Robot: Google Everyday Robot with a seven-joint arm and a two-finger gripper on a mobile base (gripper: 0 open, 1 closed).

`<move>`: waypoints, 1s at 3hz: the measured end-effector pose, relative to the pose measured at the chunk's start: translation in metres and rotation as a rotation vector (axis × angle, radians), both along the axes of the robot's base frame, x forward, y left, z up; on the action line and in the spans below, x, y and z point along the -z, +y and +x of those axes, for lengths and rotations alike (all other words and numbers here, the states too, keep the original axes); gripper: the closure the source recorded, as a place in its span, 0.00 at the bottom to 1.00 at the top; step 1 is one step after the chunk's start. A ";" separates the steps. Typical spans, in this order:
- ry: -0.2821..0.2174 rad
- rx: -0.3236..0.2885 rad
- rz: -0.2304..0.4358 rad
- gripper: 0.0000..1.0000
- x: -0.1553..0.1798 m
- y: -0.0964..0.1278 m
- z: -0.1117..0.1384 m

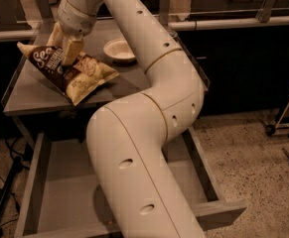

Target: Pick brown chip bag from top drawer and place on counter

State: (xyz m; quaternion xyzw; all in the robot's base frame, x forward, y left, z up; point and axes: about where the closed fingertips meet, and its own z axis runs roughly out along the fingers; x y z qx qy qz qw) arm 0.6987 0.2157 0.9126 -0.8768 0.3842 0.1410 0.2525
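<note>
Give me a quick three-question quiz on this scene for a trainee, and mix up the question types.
1. True or false: the brown chip bag lies inside the open top drawer.
2. Multiple choice: what sits on the counter near the bag? A) a white bowl B) a mug C) a bottle
3. Fill in the blank: the gripper, above the counter, is letting go of the ____.

Key: 1 false, the bag is on the counter; 2 A; 3 brown chip bag.
</note>
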 end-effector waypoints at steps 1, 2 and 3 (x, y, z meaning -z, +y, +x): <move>0.000 0.000 0.000 0.58 0.000 0.000 0.000; 0.000 0.000 0.000 0.34 0.000 0.000 0.000; 0.000 0.000 0.000 0.04 0.000 0.000 0.000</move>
